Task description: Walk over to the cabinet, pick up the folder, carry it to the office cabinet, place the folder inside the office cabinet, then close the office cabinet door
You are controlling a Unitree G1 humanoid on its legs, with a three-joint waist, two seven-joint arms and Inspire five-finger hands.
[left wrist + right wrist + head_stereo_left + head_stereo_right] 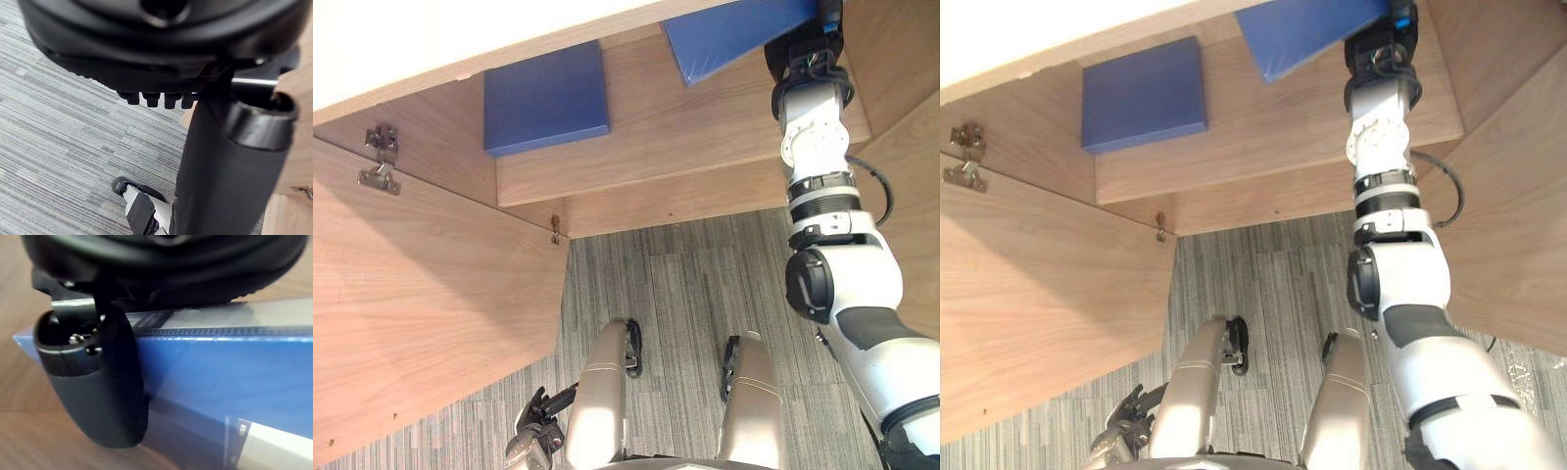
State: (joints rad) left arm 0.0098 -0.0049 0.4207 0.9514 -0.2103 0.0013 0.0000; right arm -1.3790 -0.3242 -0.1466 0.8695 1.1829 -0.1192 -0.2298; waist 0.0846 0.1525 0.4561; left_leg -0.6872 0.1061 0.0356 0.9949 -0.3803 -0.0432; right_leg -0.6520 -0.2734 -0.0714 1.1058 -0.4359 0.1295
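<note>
My right hand (800,51) reaches into the wooden office cabinet (685,137) and is shut on a blue folder (729,34), whose corner hangs tilted over the shelf. In the right wrist view the thumb (98,382) presses on the folder's blue cover (220,377), with wood behind it. A second blue folder (545,98) lies flat on the shelf further left. Low beside my leg, my left hand (536,431) hangs over the carpet with relaxed fingers, holding nothing.
The cabinet door (411,323) stands open at my left, with metal hinges (380,162) on its inner face. A wooden panel (911,196) rises on the right. Grey striped carpet (685,284) covers the floor below the shelf.
</note>
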